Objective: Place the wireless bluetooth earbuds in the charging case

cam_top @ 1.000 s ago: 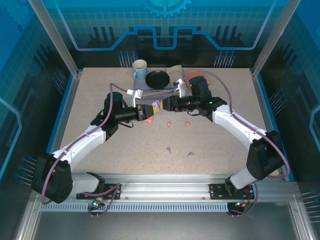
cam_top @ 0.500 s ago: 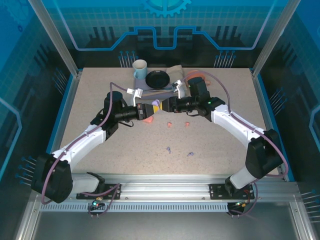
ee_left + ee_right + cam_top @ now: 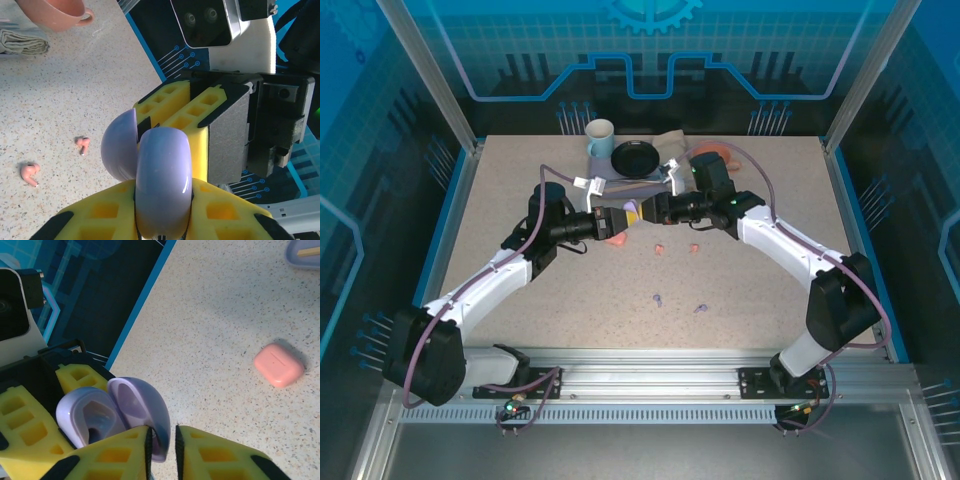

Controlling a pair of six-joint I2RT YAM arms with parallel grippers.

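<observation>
Pinching the lilac charging case (image 3: 164,175) over the desk's (image 3: 520,180) middle, my left claw (image 3: 162,217) clamps its body, my right claw (image 3: 163,440) is closing on its open lid (image 3: 142,402); four earbuds (image 3: 660,248) lie loose toward the near edge.

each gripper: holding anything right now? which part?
Only the left holds the lilac charging case. The left gripper clamps the body by its sides; the right gripper is still closing on the edge of the open lid.

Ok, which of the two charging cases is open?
The lilac case held by the left gripper, lid swung open; the pink case lies shut on the table.
</observation>
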